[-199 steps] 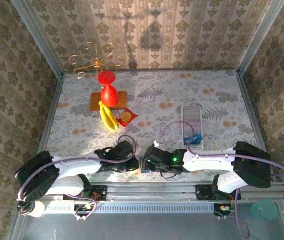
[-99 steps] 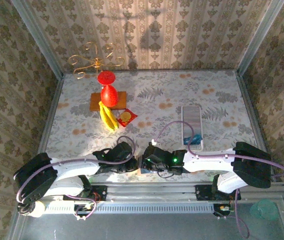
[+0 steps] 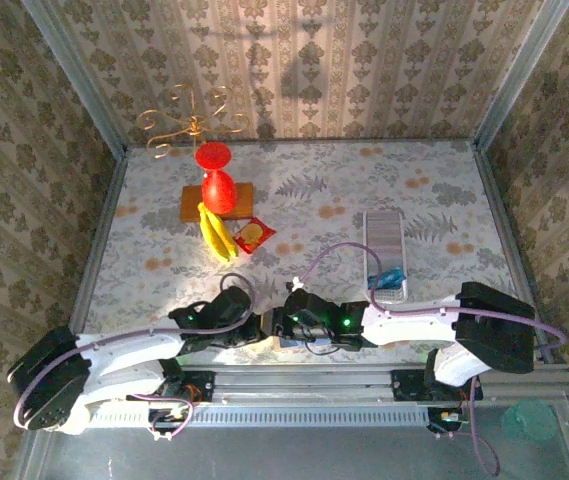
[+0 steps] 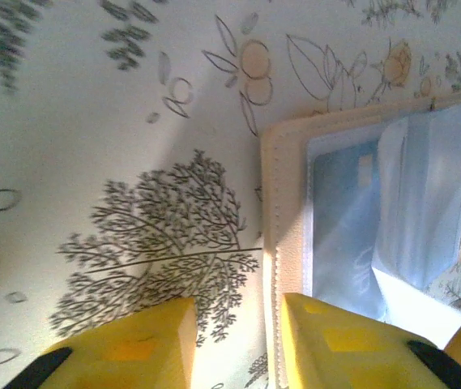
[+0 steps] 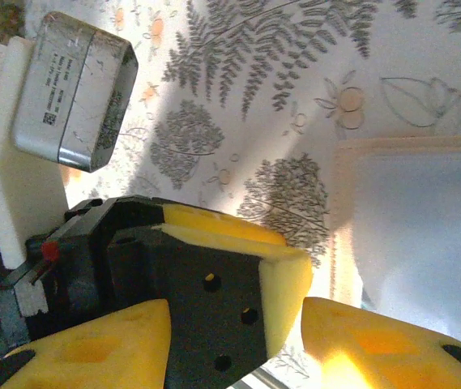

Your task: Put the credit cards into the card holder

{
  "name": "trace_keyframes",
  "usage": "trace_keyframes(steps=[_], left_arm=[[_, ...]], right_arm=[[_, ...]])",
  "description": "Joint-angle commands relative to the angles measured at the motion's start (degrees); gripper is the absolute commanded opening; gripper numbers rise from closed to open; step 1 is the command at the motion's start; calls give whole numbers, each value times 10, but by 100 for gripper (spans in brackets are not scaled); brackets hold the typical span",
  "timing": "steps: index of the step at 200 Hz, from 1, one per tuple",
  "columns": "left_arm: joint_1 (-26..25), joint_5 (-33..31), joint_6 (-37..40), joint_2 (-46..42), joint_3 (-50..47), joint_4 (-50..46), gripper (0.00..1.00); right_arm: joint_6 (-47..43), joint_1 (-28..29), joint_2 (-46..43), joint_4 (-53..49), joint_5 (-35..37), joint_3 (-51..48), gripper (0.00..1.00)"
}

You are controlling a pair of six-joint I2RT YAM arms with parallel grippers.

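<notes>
The card holder [image 4: 285, 203], tan with a stitched rim, lies open on the flowered table at the near edge. A blue credit card [image 4: 339, 211] sits under its clear sleeve. My left gripper [image 4: 236, 340] is open, its right finger [image 4: 352, 348] lying over the holder's edge and its left finger on bare cloth. My right gripper [image 5: 238, 344] is open beside the holder [image 5: 424, 219], with the left gripper's black-and-yellow finger [image 5: 214, 267] showing between its fingers. From above, the left gripper [image 3: 256, 328] and right gripper [image 3: 282, 326] meet. Another blue credit card [image 3: 389, 277] rests on the ribbed tray [image 3: 384, 235].
Bananas [image 3: 216, 235], a red-and-yellow snack packet [image 3: 253, 235] and a red vase on a wooden board [image 3: 217, 190] stand at the back left, with a gold wire ornament [image 3: 189, 122] behind. The metal front rail [image 3: 294, 380] runs just below the grippers.
My left gripper has opened and let go of the card holder's edge. Both grippers have shifted a little to the left along the near edge.
</notes>
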Motion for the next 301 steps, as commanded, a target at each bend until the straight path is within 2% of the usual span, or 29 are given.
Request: trace_keyframes(steps=[1, 43, 74, 94, 129, 178, 203, 237, 259, 301], left_arm=[[13, -23, -6, -38, -11, -59, 35], [53, -46, -5, -140, -10, -184, 36], [75, -48, 2, -223, -5, -237, 39], [78, -36, 4, -234, 1, -240, 45], [76, -33, 44, -195, 36, -237, 49], [80, -58, 124, -92, 106, -252, 51], [92, -59, 135, -60, 113, -228, 52], [110, -72, 156, -42, 116, -206, 52], [112, -70, 158, -38, 113, -196, 52], [112, -55, 151, -27, 121, -183, 52]], right_arm=[[-19, 7, -7, 59, -15, 9, 46], [-89, -7, -90, -43, 14, 31, 46], [-222, -62, -175, -215, 16, 68, 44], [-404, -113, -227, -308, -8, 97, 44], [-814, -190, -293, -488, -69, 156, 46], [-1213, -406, -287, -724, -124, 231, 54], [-1375, -487, -270, -743, -109, 209, 60], [-1492, -559, -239, -660, -122, 180, 61], [-1541, -588, -193, -652, -141, 188, 58], [-1593, -591, -139, -595, -141, 168, 59]])
